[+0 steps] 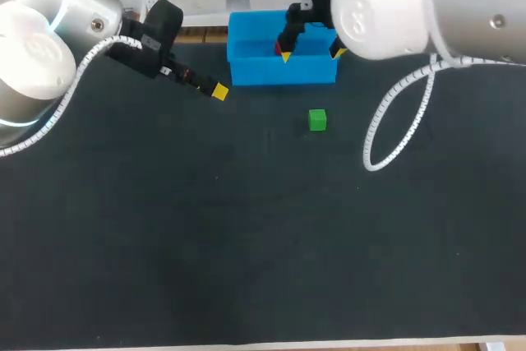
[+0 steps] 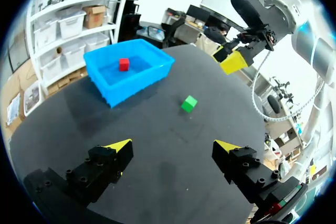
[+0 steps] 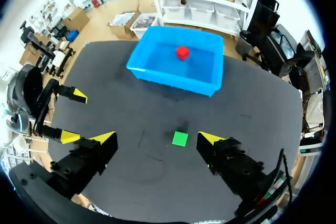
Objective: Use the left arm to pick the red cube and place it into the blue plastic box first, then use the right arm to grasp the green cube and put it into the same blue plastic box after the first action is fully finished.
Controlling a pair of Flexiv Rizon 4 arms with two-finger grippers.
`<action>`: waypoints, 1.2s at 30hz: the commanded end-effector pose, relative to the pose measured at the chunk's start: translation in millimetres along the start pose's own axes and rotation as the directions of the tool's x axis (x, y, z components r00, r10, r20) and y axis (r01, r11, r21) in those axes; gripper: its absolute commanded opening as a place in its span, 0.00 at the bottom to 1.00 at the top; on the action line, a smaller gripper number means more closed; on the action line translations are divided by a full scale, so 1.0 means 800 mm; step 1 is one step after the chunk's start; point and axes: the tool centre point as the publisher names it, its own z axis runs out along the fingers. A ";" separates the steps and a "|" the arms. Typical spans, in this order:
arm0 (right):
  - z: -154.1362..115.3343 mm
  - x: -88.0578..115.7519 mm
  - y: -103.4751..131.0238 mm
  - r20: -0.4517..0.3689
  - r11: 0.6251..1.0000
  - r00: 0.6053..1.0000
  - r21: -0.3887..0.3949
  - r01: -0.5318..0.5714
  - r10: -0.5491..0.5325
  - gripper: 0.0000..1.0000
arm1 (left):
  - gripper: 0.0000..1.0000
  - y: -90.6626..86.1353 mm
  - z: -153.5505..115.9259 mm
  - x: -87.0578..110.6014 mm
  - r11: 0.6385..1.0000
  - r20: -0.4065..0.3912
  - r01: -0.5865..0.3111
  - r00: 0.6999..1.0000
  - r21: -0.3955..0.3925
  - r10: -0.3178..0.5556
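- Fingers (image 2: 113,157) of our left gripper (image 2: 173,148) are standing wide apart and gripping nothing; it is hanging above the dark table (image 1: 246,244), off the left end of the blue plastic box (image 1: 283,73).
- Our right gripper (image 3: 157,139) is likewise standing wide and carrying nothing. It is hanging high over the table, and in its own wrist view the green cube (image 3: 180,138) is showing between the two yellow tips, touching neither.
- We are seeing the green cube sitting flat on the table in front of the box, apart from its front wall and toward its right half.
- The red cube (image 3: 182,52) is lying inside the blue plastic box, on its floor, clear of the walls.
- In the head view our right arm is crossing in front of the box's back rim, and a white coiled cable (image 1: 394,113) is looping down from that arm over the table to the green cube's right.
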 end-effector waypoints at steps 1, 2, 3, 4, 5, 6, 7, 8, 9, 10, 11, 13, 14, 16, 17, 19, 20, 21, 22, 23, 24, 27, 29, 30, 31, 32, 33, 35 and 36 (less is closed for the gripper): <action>0.004 -0.001 0.006 -0.035 0.999 0.999 0.046 -0.019 0.020 1.00 | 1.00 0.001 0.000 0.002 1.000 0.006 -0.003 1.000 0.003 0.003; 0.005 0.001 0.005 -0.036 0.999 0.999 0.046 -0.026 0.027 1.00 | 1.00 0.001 0.000 0.002 1.000 0.006 -0.003 1.000 0.003 0.003; 0.005 0.003 0.005 -0.039 0.998 0.999 0.049 -0.035 0.037 1.00 | 1.00 0.001 0.000 0.002 1.000 0.006 -0.003 1.000 0.003 0.003; 0.006 0.005 0.004 -0.047 0.998 0.998 0.057 -0.037 0.040 1.00 | 1.00 0.001 0.000 0.002 1.000 0.006 -0.003 1.000 0.003 0.003; 0.006 0.009 0.002 -0.062 0.996 0.997 0.072 -0.048 0.053 1.00 | 1.00 0.001 0.000 0.002 1.000 0.006 -0.003 1.000 0.003 0.003; 0.006 0.010 0.001 -0.060 0.996 0.996 0.073 -0.054 0.059 1.00 | 1.00 0.001 0.000 0.002 1.000 0.006 -0.003 1.000 0.003 0.003; 0.006 0.013 0.000 -0.075 0.994 0.994 0.087 -0.069 0.076 1.00 | 1.00 0.001 0.000 0.002 1.000 0.006 -0.003 1.000 0.003 0.003; 0.005 0.015 -0.001 -0.078 0.993 0.993 0.090 -0.077 0.085 1.00 | 1.00 0.001 0.000 0.002 1.000 0.006 -0.003 1.000 0.003 0.003; 0.005 0.017 -0.002 -0.085 0.992 0.992 0.098 -0.084 0.093 1.00 | 1.00 0.001 0.000 0.002 1.000 0.006 -0.003 1.000 0.003 0.003; 0.005 0.019 -0.004 -0.094 0.990 0.990 0.107 -0.092 0.102 1.00 | 1.00 0.001 0.000 0.002 1.000 0.006 -0.003 1.000 0.003 0.003; 0.005 0.021 -0.004 -0.094 0.990 0.990 0.109 -0.095 0.105 1.00 | 1.00 0.001 0.000 0.002 1.000 0.006 -0.003 1.000 0.003 0.003; 0.005 0.023 -0.005 -0.101 0.989 0.989 0.112 -0.097 0.109 1.00 | 1.00 0.001 0.000 0.002 1.000 0.006 -0.003 1.000 0.003 0.003; 0.006 0.025 -0.005 -0.105 0.988 0.988 0.115 -0.103 0.115 1.00 | 1.00 0.001 0.000 0.002 1.000 0.006 -0.003 1.000 0.003 0.003; 0.007 0.026 -0.006 -0.107 0.988 0.987 0.116 -0.106 0.119 1.00 | 1.00 0.001 0.000 0.002 1.000 0.006 -0.003 1.000 0.003 0.003; 0.007 0.027 -0.005 -0.106 0.987 0.987 0.117 -0.109 0.121 1.00 | 1.00 0.001 0.000 0.002 1.000 0.006 -0.003 1.000 0.003 0.003; 0.006 0.028 -0.003 -0.078 0.988 0.989 0.103 -0.119 0.127 1.00 | 1.00 0.001 0.000 0.002 1.000 0.006 -0.003 1.000 0.003 0.003; 0.003 0.026 -0.001 -0.054 0.988 0.990 0.098 -0.122 0.127 1.00 | 1.00 0.001 0.000 0.002 1.000 0.006 -0.003 1.000 0.003 0.003; 0.003 0.026 -0.001 -0.054 0.988 0.990 0.098 -0.122 0.127 1.00 | 1.00 0.001 0.000 0.002 1.000 0.006 -0.003 1.000 0.003 0.003; 0.003 0.026 -0.001 -0.054 0.988 0.990 0.098 -0.122 0.127 1.00 | 1.00 0.001 0.000 0.002 1.000 0.006 -0.003 1.000 0.003 0.003; 0.003 0.026 -0.001 -0.054 0.988 0.990 0.098 -0.122 0.127 1.00 | 1.00 0.001 0.000 0.002 1.000 0.006 -0.003 1.000 0.003 0.003; 0.003 0.026 -0.001 -0.054 0.988 0.990 0.098 -0.122 0.127 1.00 | 1.00 0.001 0.000 0.002 1.000 0.006 -0.003 1.000 0.003 0.003; 0.003 0.026 -0.001 -0.054 0.988 0.990 0.098 -0.122 0.127 1.00 | 1.00 0.001 0.000 0.002 1.000 0.006 -0.003 1.000 0.003 0.003; 0.003 0.026 -0.001 -0.054 0.988 0.990 0.098 -0.122 0.127 1.00 | 1.00 0.001 0.000 0.002 1.000 0.006 -0.003 1.000 0.003 0.003; 0.003 0.026 -0.001 -0.054 0.988 0.990 0.098 -0.122 0.127 1.00 | 1.00 0.001 0.000 0.002 1.000 0.006 -0.003 1.000 0.003 0.003; 0.003 0.026 -0.001 -0.054 0.988 0.990 0.098 -0.122 0.127 1.00 | 1.00 0.001 0.000 0.002 1.000 0.006 -0.003 1.000 0.003 0.003; 0.003 0.026 -0.001 -0.054 0.988 0.990 0.098 -0.122 0.127 1.00 | 1.00 0.001 0.000 0.002 1.000 0.006 -0.003 1.000 0.003 0.003; 0.003 0.026 -0.001 -0.054 0.988 0.990 0.098 -0.122 0.127 1.00 | 1.00 0.001 0.000 0.002 1.000 0.006 -0.003 1.000 0.003 0.003; 0.003 0.026 -0.001 -0.054 0.988 0.990 0.098 -0.122 0.127 1.00 | 1.00 0.001 0.000 0.002 1.000 0.006 -0.003 1.000 0.003 0.003; 0.003 0.026 -0.001 -0.054 0.988 0.990 0.098 -0.122 0.127 1.00 | 1.00 0.001 0.000 0.002 1.000 0.006 -0.003 1.000 0.003 0.003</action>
